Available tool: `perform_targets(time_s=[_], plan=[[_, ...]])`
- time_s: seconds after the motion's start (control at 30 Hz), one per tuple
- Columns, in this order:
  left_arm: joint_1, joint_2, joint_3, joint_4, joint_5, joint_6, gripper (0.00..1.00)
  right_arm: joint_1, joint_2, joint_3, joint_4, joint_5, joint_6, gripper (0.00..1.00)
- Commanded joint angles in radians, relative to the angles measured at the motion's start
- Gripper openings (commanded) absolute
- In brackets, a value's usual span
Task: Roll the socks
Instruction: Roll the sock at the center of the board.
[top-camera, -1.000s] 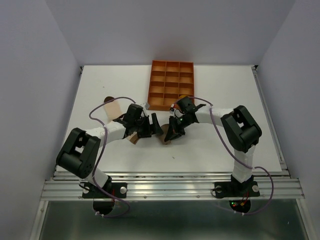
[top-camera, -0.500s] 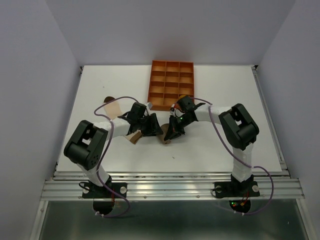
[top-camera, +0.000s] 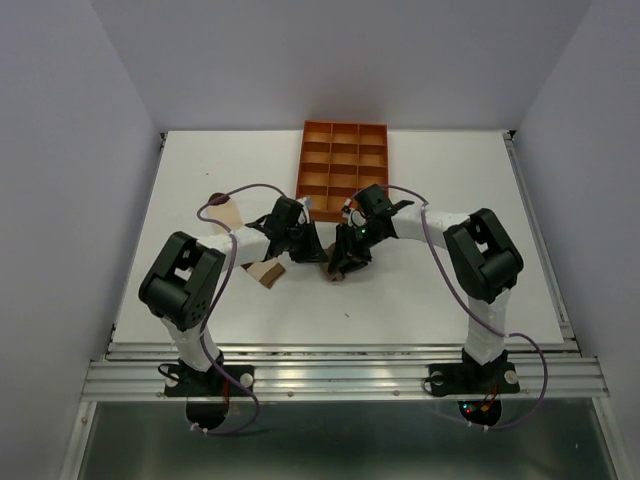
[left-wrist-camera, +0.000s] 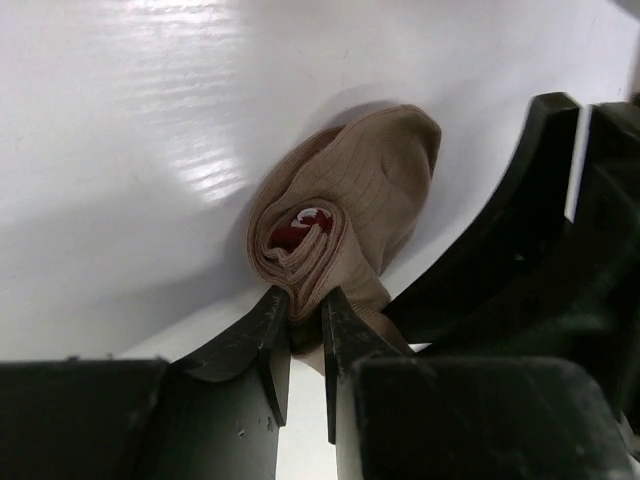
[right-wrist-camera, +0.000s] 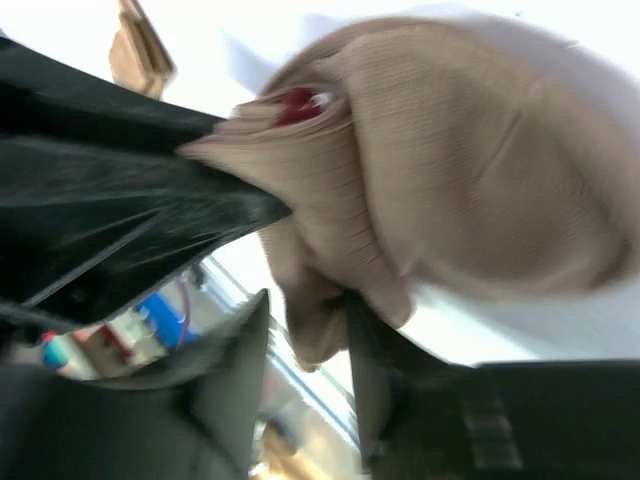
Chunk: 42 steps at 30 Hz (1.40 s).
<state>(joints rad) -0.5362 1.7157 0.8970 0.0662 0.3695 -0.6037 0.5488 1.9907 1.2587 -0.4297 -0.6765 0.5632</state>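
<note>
Top external: rolled taupe-brown ribbed fabric sock (top-camera: 334, 274) mid-desk, left jaws and right jaws flanking it, equally near. Left wrist: left jaws pinching roll's near edge, spiral end facing camera. Right wrist: right jaws parted, loose tail hanging between.

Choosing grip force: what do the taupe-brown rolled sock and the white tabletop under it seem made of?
The taupe-brown rolled sock: soft matte knit fabric, perhaps cotton blend; fine ribbing and soft folds show. The white tabletop: hard, smooth, glossy, perhaps laminate or painted board; it mirrors bright light patches.
</note>
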Motion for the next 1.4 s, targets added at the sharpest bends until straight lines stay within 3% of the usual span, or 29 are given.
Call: perform_targets(time_s=[0.0, 0.17, 0.53, 0.93, 1.13, 1.37], plan=[[-0.041, 0.054, 0.065, -0.132, -0.086, 0.044, 0.00, -0.010, -0.110, -0.010, 0.003, 0.183, -0.120, 0.47], [-0.053, 0.070, 0.106, -0.222, -0.070, 0.035, 0.00, 0.010, -0.252, -0.087, 0.049, 0.256, -0.213, 0.59], [-0.076, 0.071, 0.183, -0.472, -0.081, 0.045, 0.00, 0.207, -0.475, -0.257, 0.201, 0.446, -0.348, 0.62], [-0.077, 0.079, 0.230, -0.643, -0.077, 0.033, 0.00, 0.457, -0.523, -0.326, 0.316, 0.745, -0.414, 0.61], [-0.094, 0.093, 0.261, -0.707, -0.113, 0.007, 0.00, 0.539, -0.515, -0.354, 0.382, 0.819, -0.448, 0.61], [-0.111, 0.090, 0.260, -0.712, -0.099, -0.027, 0.00, 0.588, -0.449, -0.309, 0.342, 0.929, -0.483, 0.61]])
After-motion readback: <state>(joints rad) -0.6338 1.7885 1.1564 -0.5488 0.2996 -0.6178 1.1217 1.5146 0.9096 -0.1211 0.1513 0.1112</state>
